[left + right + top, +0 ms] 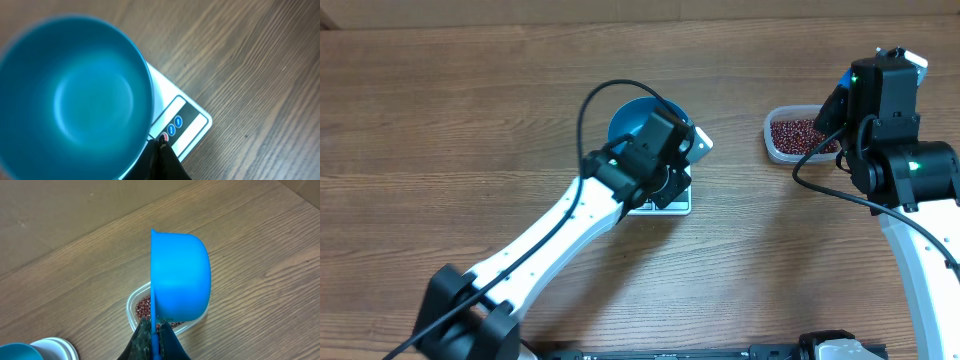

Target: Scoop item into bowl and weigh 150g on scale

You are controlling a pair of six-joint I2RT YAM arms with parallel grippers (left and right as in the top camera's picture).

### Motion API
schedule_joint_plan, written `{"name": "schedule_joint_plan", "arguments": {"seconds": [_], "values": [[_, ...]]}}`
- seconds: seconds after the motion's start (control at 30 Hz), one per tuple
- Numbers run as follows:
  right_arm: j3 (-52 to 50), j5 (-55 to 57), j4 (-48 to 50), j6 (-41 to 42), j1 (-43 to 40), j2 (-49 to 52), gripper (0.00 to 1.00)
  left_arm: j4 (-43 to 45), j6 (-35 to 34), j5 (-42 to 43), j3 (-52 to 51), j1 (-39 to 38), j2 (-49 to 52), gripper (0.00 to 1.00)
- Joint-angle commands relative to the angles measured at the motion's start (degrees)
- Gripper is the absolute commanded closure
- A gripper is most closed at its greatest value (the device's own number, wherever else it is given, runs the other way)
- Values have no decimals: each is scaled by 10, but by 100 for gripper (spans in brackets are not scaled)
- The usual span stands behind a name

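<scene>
The blue bowl (pixel 75 95) stands empty on the white scale (pixel 192 125); from overhead the bowl (pixel 625 118) is partly hidden by my left arm. My left gripper (pixel 161 142) is shut with nothing in it, its tip well above the scale's front panel. My right gripper (pixel 154 321) is shut on the handle of a small blue scoop (pixel 180 275), held on edge above the clear tub (pixel 134 300). The item, dark red-brown beans (pixel 144 307), lies in that tub (pixel 775 145). The scoop's inside faces away from the right wrist camera.
The tub of beans (pixel 798 132) sits on the wooden table to the right of the scale (pixel 665 207), a hand's width apart. My left arm (pixel 560 235) stretches diagonally from the front left over the scale.
</scene>
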Motion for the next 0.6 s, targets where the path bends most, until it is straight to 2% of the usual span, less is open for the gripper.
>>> {"name": "schedule_joint_plan", "arguments": {"seconds": [0.0,0.57], "values": [[13,3,-1,-5,-2,-3,96,7,12,-26,-8,-16,41,96],[13,3,-7,-4,-2,-3,96,18,11,-32,-9,-24,116,96]]}}
